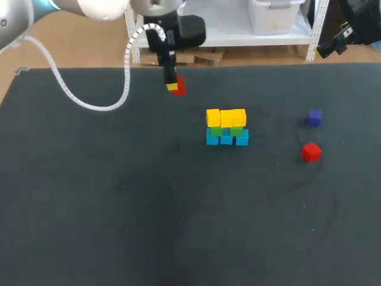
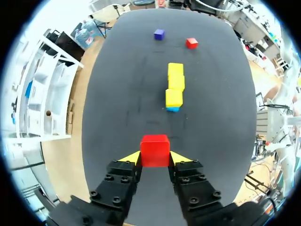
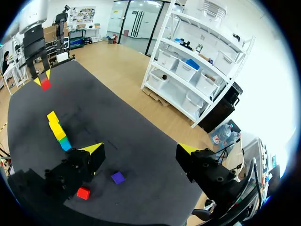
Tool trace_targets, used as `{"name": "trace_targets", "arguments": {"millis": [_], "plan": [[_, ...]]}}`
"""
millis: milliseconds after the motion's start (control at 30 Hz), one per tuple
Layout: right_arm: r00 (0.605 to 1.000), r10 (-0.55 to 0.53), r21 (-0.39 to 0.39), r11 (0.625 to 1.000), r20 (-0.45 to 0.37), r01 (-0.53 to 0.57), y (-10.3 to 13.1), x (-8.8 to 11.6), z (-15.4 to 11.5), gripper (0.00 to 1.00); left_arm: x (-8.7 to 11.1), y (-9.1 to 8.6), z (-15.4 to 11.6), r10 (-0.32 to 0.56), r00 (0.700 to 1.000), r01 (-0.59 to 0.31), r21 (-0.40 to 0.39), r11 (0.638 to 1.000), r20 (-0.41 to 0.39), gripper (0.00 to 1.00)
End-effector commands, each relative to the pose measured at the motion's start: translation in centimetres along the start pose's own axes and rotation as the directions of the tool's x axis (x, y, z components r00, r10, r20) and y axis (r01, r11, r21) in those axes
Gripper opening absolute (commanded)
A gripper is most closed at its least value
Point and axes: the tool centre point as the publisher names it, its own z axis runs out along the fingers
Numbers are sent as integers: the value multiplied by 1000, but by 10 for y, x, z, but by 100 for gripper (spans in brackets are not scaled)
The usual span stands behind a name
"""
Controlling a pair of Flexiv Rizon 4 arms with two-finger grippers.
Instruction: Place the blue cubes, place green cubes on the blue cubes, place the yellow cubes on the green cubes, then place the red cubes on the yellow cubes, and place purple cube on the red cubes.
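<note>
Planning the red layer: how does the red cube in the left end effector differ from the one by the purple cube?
The held red cube is gripped by the left end effector, left of the stack; the loose red cube lies on the table, right of it. The loose red cube has the purple cube beside it; the held red cube has no neighbour. Both match in colour and shape; neither is stacked.

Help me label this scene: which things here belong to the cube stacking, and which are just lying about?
Job: blue cubes, green cubes, yellow cubes, held red cube in the left gripper, loose red cube, purple cube.
Lying about: nothing I can see; only the table bearing them.
</note>
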Motion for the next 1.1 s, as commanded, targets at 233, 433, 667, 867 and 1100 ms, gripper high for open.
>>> {"name": "trace_targets", "arguments": {"millis": [233,433,667,867,1100], "plan": [[1000,2,20,1000,4,-2,4,2,-1,100,-36,-10,4,72,996,-71,23,997,-50,0],[1000,2,20,1000,4,-2,4,2,-1,100,-54,-21,12,95,993,-91,59,994,-70,0],[1000,2,20,1000,4,-2,4,2,-1,100,-66,-29,17,103,990,-94,85,992,-100,0],[1000,2,20,1000,4,-2,4,2,-1,100,-72,-30,18,107,988,-97,93,991,-107,0],[1000,2,20,1000,4,-2,4,2,-1,100,-83,-36,29,111,988,-98,111,989,-109,0]]}}
